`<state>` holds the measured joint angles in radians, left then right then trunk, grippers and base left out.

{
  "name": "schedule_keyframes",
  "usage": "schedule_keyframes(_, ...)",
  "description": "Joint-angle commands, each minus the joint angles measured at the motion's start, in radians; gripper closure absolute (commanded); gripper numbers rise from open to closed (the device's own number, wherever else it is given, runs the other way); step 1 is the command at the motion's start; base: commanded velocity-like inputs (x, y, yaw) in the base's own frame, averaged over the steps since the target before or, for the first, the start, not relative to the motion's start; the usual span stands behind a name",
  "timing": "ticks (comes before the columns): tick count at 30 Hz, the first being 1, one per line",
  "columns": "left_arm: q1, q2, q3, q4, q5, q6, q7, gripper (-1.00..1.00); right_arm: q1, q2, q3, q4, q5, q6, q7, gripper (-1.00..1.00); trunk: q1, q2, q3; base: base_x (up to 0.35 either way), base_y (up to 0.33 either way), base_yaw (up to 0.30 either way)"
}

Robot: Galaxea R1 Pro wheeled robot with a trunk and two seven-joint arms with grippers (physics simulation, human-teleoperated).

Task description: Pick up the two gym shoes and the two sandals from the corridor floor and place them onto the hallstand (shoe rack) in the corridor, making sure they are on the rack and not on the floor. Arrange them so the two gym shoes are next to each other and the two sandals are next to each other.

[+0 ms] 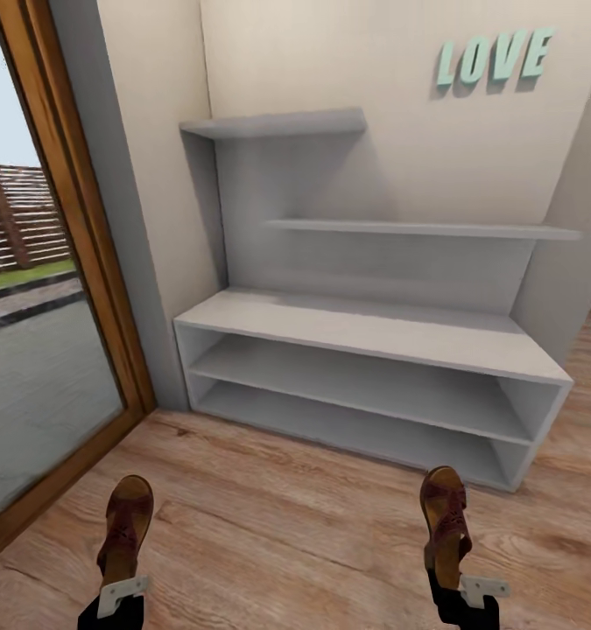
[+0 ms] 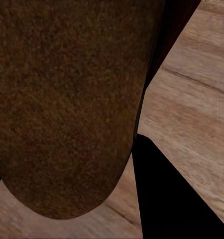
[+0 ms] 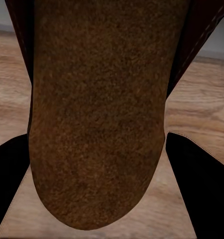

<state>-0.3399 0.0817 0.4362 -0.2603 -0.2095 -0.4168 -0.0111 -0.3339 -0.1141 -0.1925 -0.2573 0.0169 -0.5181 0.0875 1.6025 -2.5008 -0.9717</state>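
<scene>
You've got one dark brown leather sandal with a woven strap (image 1: 126, 528) clamped in your left gripper (image 1: 120, 595) and its twin sandal (image 1: 445, 523) clamped in your right gripper (image 1: 460, 588), both held heel-first above the light brown wood-plank floor (image 1: 277, 525), toes aimed at the rack. Up close each wrist camera gets the tan, suede-looking footbed (image 2: 62, 104) (image 3: 99, 114), with black fingers (image 3: 196, 179) alongside. The wide light-grey low hallstand with two open shelves (image 1: 365, 337) sits just ahead against the wall.
</scene>
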Motion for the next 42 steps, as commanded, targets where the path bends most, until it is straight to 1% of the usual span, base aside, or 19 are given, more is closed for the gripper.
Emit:
schedule_keyframes(1, -0.001, 0.000, 0.009, 0.001, -0.014, -0.003, -0.001, 1.00, -0.001, 0.000, -0.008, 0.001, 0.002, -0.003, 0.009, 1.00, 0.000, 0.000, 0.000, 0.000, 0.302, -0.244)
schedule_keyframes(18, -0.001, 0.000, 0.009, 0.001, -0.014, -0.003, -0.001, 1.00, -0.001, 0.001, -0.008, 0.001, 0.002, -0.003, 0.009, 1.00, 0.000, 0.000, 0.008, 0.000, 0.289, -0.245)
schedule_keyframes(24, -0.001, -0.002, 0.009, 0.001, -0.014, -0.003, -0.001, 1.00, -0.001, 0.000, -0.009, 0.001, 0.002, -0.003, 0.008, 1.00, 0.000, 0.000, 0.008, 0.000, 0.037, -0.141)
schedule_keyframes(36, -0.001, -0.002, 0.007, 0.001, -0.020, 0.000, -0.001, 1.00, -0.001, -0.003, -0.009, -0.003, 0.003, -0.003, 0.010, 1.00, 0.000, 0.000, 0.008, 0.000, 0.001, -0.006)
schedule_keyframes(42, -0.005, -0.006, 0.007, -0.001, -0.022, 0.010, -0.001, 1.00, -0.001, -0.006, -0.010, -0.003, 0.003, -0.003, 0.009, 1.00, 0.000, 0.000, 0.008, 0.000, 0.000, 0.000)
